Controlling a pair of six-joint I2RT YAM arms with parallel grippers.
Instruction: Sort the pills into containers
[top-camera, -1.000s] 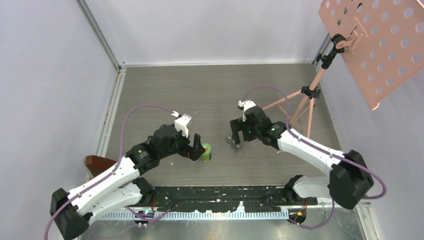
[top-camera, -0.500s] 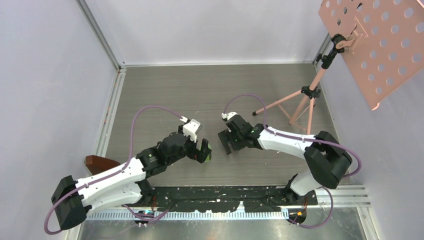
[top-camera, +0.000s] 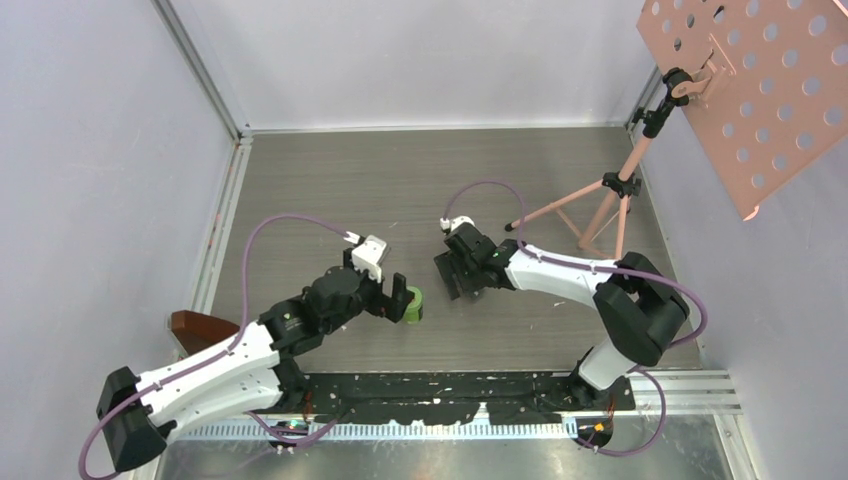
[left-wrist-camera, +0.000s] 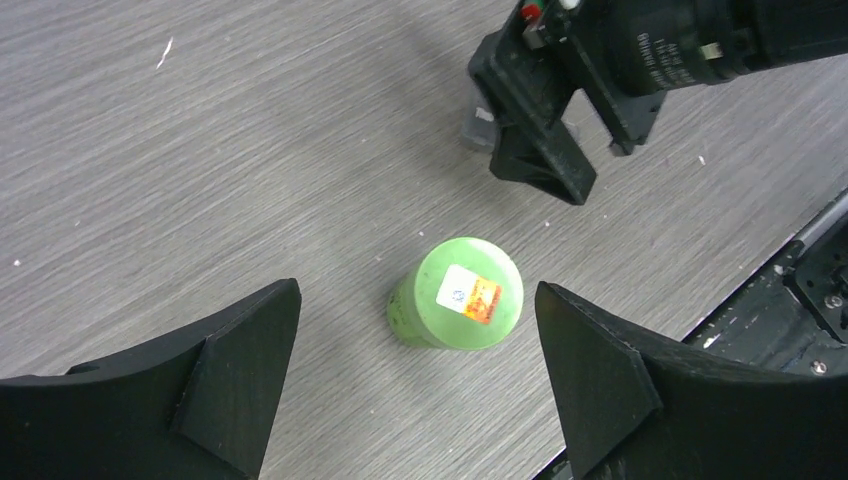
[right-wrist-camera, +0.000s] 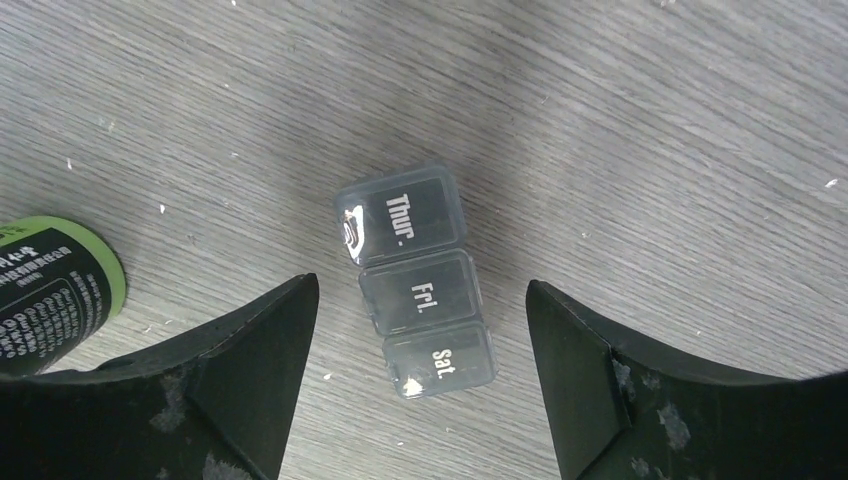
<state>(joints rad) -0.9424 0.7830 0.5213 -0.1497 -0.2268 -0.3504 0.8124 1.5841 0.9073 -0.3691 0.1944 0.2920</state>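
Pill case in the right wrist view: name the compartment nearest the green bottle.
The Thur. compartment, the top one of the three in that view. Fri. and Sat. lie lower and further right, away from the green bottle.

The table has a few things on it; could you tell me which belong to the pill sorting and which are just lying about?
Belong to the job:
- green bottle, upright between the open left gripper
- pill case, compartments marked Thur., Fri., Sat., lying flat under the open right gripper

Just lying about:
- pink perforated stand at the far right
- brown object at the left edge
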